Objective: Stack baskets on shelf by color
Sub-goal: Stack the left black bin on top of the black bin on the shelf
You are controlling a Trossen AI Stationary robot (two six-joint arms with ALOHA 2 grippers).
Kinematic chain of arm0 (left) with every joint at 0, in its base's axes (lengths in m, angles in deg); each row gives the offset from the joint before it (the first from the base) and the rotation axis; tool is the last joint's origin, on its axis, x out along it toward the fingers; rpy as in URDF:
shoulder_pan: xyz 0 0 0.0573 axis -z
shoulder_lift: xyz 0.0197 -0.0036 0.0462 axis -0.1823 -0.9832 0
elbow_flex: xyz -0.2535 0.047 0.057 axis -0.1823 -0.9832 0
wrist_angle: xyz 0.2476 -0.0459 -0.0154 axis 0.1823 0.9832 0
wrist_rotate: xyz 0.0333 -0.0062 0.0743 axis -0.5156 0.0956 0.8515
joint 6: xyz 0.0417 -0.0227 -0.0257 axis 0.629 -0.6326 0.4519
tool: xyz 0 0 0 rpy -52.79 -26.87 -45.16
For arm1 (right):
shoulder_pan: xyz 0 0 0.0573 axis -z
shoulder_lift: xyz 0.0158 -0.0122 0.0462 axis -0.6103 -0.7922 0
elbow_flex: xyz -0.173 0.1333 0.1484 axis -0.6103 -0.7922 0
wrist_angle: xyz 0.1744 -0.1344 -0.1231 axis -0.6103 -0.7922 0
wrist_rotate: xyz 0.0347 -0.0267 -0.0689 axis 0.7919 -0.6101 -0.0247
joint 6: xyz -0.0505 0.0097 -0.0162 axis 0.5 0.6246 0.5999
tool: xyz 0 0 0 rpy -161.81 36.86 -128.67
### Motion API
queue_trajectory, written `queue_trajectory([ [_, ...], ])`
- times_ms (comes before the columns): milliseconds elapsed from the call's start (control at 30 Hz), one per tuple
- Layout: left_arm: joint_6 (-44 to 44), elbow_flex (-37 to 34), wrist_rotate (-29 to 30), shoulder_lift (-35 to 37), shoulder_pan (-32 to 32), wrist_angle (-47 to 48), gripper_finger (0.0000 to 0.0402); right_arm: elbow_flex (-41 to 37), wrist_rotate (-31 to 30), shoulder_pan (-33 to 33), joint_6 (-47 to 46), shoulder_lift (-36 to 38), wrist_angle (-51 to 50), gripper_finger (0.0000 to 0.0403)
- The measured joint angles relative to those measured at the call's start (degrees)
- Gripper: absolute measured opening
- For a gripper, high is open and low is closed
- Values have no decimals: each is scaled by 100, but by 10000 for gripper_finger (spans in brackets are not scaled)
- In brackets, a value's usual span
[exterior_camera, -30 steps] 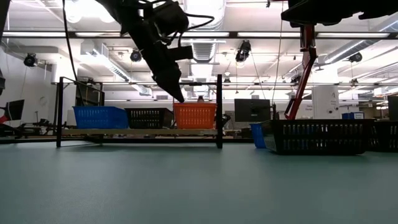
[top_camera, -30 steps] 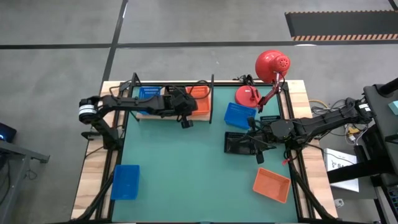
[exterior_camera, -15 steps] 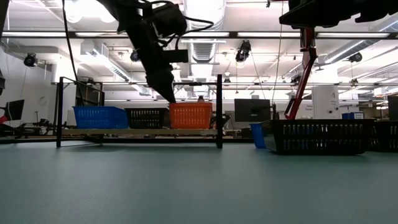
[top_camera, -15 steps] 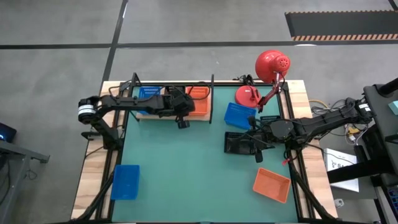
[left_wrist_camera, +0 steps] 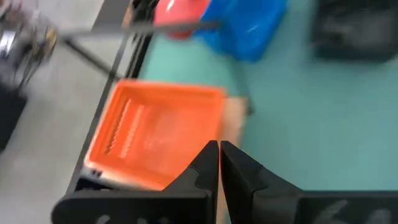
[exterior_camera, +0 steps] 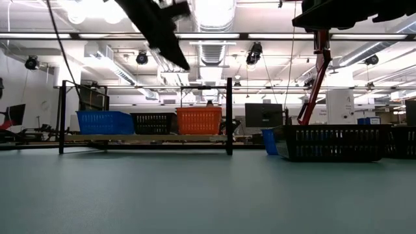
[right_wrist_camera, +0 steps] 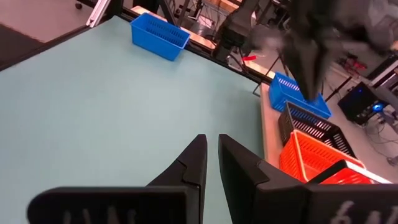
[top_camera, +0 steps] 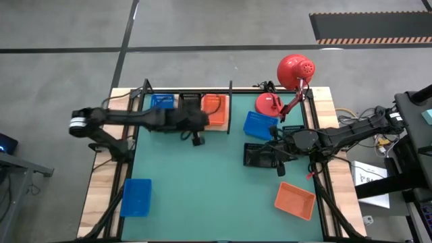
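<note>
I had the left gripper (top_camera: 196, 140) empty, jaws nearly together, just in front of the shelf (top_camera: 223, 125). My right gripper (top_camera: 278, 156), narrow too, hovered over the black basket (top_camera: 256, 156); closing off-centre risked tipping it.

From overhead I get flat, even light across the green mat (top_camera: 196, 182), with only faint, soft shadows beneath the arms and no hard glare. My table-level camera looks straight into bright ceiling lights (exterior_camera: 211, 12), which bloom white and turn the left gripper (exterior_camera: 170, 45) into a dark, smeared silhouette; the mat there dims toward the foreground. My left wrist picture is blurred throughout: the orange-red basket (left_wrist_camera: 158, 134) and a blue basket (left_wrist_camera: 245, 28) have soft, streaked edges. In my right wrist picture the near fingers (right_wrist_camera: 186, 168) look sharp, while the other arm farther off is hazy.
</note>
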Motion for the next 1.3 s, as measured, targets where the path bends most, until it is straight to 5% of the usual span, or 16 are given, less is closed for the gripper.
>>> queue_trajectory([
  [400,93,-1934,-9,1601,1478,-2323,0,213,10,0,-1161,-748,297,34],
  [567,195,-2550,-1,2028,1504,-2974,0,959,9,0,-1977,-1239,-1190,33],
  [900,514,-2826,27,2573,1504,-3149,0,2622,452,-39,-3477,-2561,-4877,61],
  [1167,516,-2822,36,2794,1504,-3142,0,3436,-111,-66,-4427,-3784,-5009,141],
  [1300,520,-2822,35,2793,1504,-3118,0,3948,-403,-36,-5923,-4365,-5013,156],
])
